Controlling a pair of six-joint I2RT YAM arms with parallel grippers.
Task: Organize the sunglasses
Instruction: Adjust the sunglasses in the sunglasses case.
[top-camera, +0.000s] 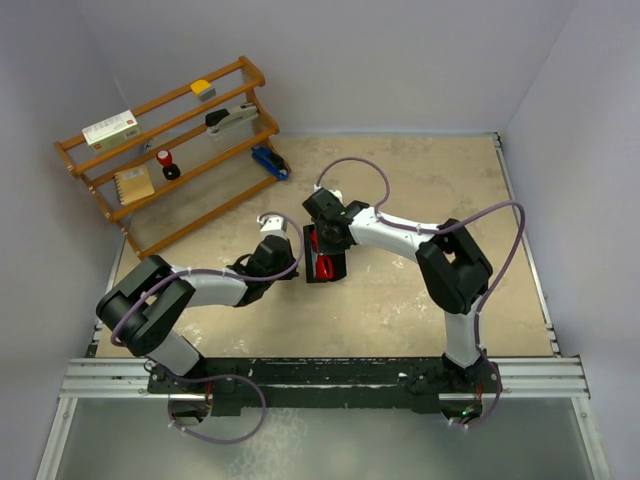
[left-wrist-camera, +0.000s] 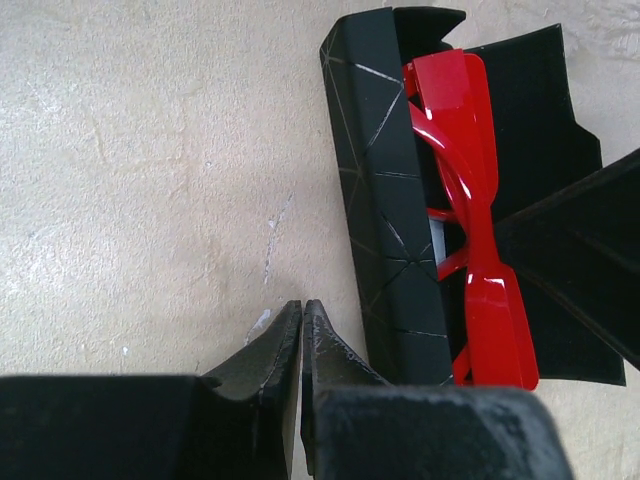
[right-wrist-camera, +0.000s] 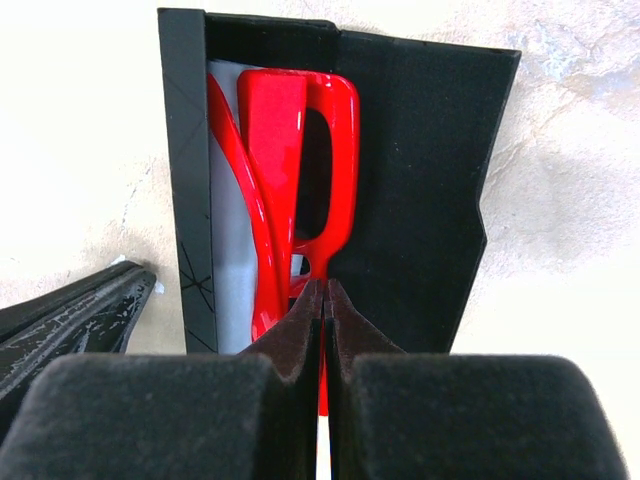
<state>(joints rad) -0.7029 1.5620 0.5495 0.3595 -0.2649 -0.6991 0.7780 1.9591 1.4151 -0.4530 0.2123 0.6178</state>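
The red folded sunglasses (right-wrist-camera: 275, 150) lie inside an open black case (right-wrist-camera: 410, 180) in the middle of the table, on a pale cloth (right-wrist-camera: 228, 220). My right gripper (right-wrist-camera: 323, 285) is shut, its tips right over the bridge of the sunglasses (left-wrist-camera: 470, 200); I cannot tell whether they touch. My left gripper (left-wrist-camera: 302, 305) is shut and empty, low over the table just outside the left wall of the case (left-wrist-camera: 385, 200). From above, both grippers meet at the case (top-camera: 335, 270), with the sunglasses (top-camera: 323, 266) partly hidden under the right gripper (top-camera: 322, 248).
A wooden shelf rack (top-camera: 240, 130) stands at the back left, holding a white box (top-camera: 111, 128), a notebook (top-camera: 134, 184), a stapler (top-camera: 230, 118) and other small items. White walls close in the table on three sides.
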